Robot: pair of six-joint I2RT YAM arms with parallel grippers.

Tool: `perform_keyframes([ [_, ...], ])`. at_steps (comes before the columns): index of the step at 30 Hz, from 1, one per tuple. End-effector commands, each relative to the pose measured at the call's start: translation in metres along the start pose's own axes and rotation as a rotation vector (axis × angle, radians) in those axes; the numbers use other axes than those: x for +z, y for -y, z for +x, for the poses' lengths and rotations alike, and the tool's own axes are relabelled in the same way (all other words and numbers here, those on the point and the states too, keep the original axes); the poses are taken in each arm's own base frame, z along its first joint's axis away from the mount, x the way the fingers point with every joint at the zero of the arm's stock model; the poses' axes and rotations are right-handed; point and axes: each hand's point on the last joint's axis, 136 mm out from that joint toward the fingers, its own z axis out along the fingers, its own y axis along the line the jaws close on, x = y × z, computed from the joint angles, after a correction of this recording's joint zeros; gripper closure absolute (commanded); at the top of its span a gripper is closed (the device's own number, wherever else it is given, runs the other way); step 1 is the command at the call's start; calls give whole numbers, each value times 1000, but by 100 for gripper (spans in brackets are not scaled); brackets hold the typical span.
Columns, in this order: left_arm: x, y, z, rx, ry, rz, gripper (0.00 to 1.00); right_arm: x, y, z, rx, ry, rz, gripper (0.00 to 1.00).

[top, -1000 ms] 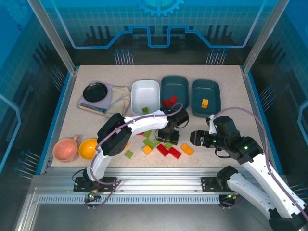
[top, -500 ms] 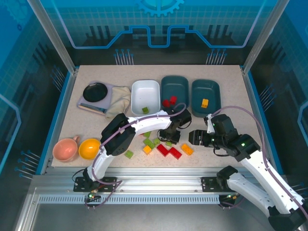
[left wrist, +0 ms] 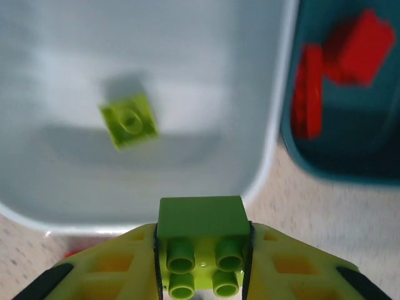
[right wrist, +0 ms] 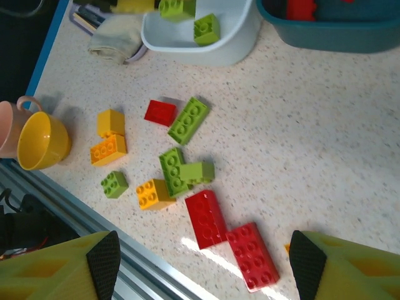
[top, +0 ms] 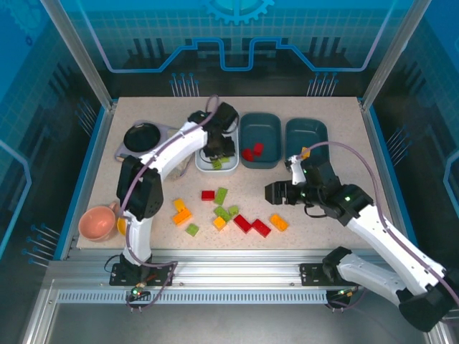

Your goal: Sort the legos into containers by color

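My left gripper (top: 218, 149) hangs over the near end of the white tray (top: 201, 162), shut on a lime green brick (left wrist: 201, 240). Another green brick (left wrist: 129, 120) lies inside that tray (left wrist: 187, 56). The middle teal tray (top: 262, 127) holds red bricks (top: 251, 152), and the right teal tray (top: 314, 133) holds an orange brick (top: 305, 151). My right gripper (top: 277, 193) hovers open above bare table, behind and right of two red bricks (right wrist: 206, 219). Loose red, green and orange bricks (top: 222, 213) lie scattered between the arms.
A pink mug (top: 97, 222) and a round orange bowl (right wrist: 40, 140) stand at the front left. A black bowl (top: 141, 136) on a pad and a folded cloth (top: 179, 149) sit left of the white tray. The metal front rail (right wrist: 144, 275) runs close to the bricks.
My left gripper has gone from the pile up to the white tray, carrying a green brick. My right gripper has shifted left and slightly farther from the front edge.
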Motion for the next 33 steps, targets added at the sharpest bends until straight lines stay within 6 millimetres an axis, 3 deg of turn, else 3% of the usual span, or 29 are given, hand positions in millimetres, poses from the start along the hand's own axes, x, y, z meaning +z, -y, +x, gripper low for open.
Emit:
perform_keyframes([
  [1, 20, -3, -27, -36, -9, 14, 67, 2, -21, -26, -62, 46, -40, 26],
  [5, 48, -2, -50, -62, -33, 22, 66, 11, -21, -39, -68, 38, -13, 25],
  [12, 90, -15, -51, -106, -98, -30, 64, 30, -19, -51, -67, -10, 35, 25],
  [16, 89, -13, -54, -115, -101, -12, 46, 44, -23, -48, -128, -60, 63, 25],
  [19, 68, -6, -61, -110, -68, 16, 39, 58, -33, -41, -200, -100, 65, 25],
  [22, 35, -4, -66, -119, -22, 37, 33, 76, -53, -30, -299, -149, 55, 25],
  [25, -10, -19, -60, -155, 32, 37, 31, 98, -80, -16, -409, -210, 38, 26],
  [28, -55, -57, -38, -253, 95, 22, 30, 124, -110, 0, -485, -263, 1, 26],
  [30, -81, -93, -15, -345, 143, -1, 30, 143, -129, 11, -515, -294, -34, 27],
  [33, -107, -141, 22, -452, 206, -29, 30, 169, -153, 28, -533, -327, -81, 27],
])
